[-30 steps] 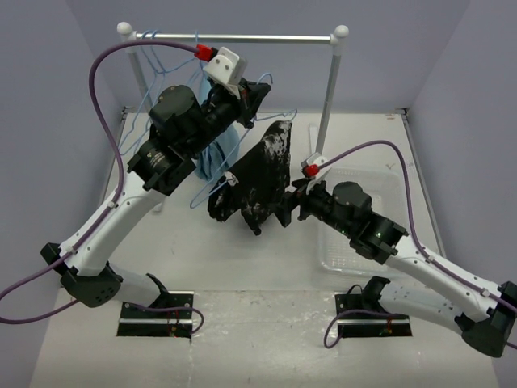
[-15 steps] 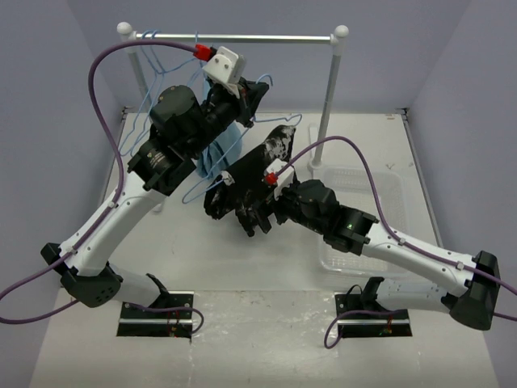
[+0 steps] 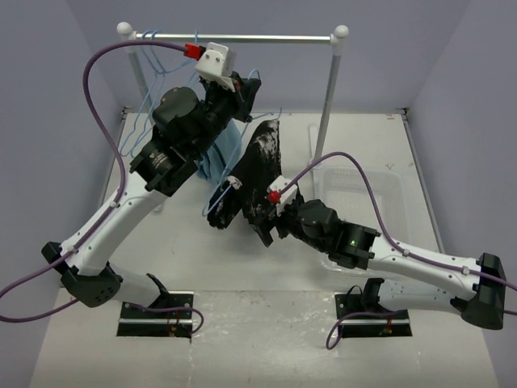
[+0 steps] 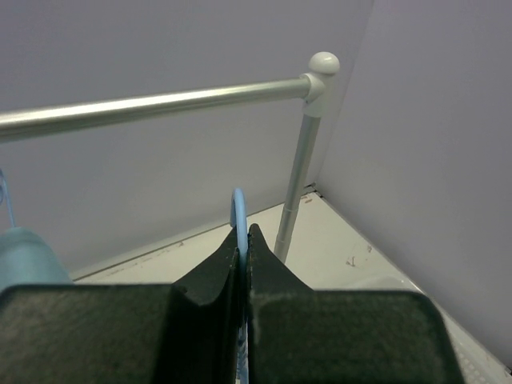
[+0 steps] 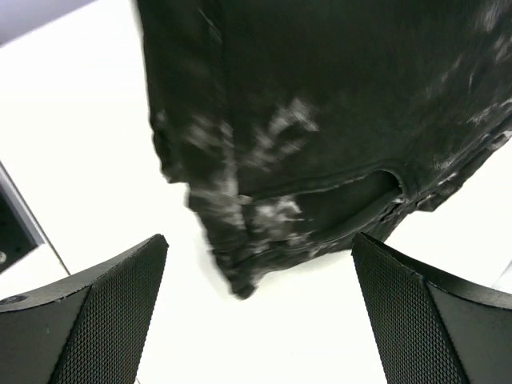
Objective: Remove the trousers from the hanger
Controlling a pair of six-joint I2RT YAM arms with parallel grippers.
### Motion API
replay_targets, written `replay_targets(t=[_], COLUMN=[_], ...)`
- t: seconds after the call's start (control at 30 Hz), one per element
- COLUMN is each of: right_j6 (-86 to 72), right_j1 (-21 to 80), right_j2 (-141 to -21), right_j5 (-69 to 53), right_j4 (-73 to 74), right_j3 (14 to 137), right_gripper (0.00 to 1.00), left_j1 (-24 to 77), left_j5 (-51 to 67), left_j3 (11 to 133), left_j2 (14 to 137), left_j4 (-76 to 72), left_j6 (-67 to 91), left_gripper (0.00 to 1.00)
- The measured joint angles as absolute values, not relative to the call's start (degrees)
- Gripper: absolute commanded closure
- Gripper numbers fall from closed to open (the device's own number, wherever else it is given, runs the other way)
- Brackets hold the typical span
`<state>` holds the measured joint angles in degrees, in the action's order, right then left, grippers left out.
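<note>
The trousers (image 3: 257, 171), black with white speckles, hang in the air from the light-blue wire hanger (image 3: 216, 196). My left gripper (image 3: 242, 87) is shut on the hanger's hook just below the rail. In the left wrist view the blue wire (image 4: 238, 214) stands up between the closed fingers. My right gripper (image 3: 271, 229) is open and empty at the trousers' lower end. In the right wrist view the trousers (image 5: 320, 120) hang just beyond the wide-apart fingertips (image 5: 96, 308), without touching them.
A metal rail (image 3: 266, 37) on two posts spans the back, its right post (image 3: 327, 105) close behind the trousers. More blue hangers (image 3: 149, 77) hang at its left end. A plain light-blue cloth (image 3: 220, 152) hangs by my left arm. A clear plastic bin (image 3: 367, 190) sits at right.
My right arm has moved slightly left and down, keeping its open gripper at the trousers' lower end. My left gripper has kept the hanger at about the same height below the rail.
</note>
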<state>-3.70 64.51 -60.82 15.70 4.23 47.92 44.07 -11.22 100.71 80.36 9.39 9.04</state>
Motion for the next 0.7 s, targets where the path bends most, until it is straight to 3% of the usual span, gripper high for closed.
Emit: replay_targets(t=[0.27,0.53,0.63,0.7], right_j6=[-3.6,0.4,3.2,5.0], right_j1=[66.2,66.4,66.4,66.4], right_j2=[-61.3,-71.4,-73.6,-74.4], right_j5=[21.8,33.6,38.5,41.8], right_j4=[0.8,-9.8,-15.8,-19.7], right_j3=[47.6,47.8,47.8,47.8], right_gripper=[0.01,0.02,0.19,0.23], left_j1=[46.2,46.7,46.7,46.7], left_j5=[-16.6,-15.8,-15.1,-14.7], left_j3=[100.6,100.3,99.1,98.2], left_j2=[80.7,80.7,80.2,79.8], left_j4=[9.3,8.9,8.4,8.1], left_j6=[10.0,10.3,10.8,11.0], left_gripper=[1.0,1.0,1.0,1.0])
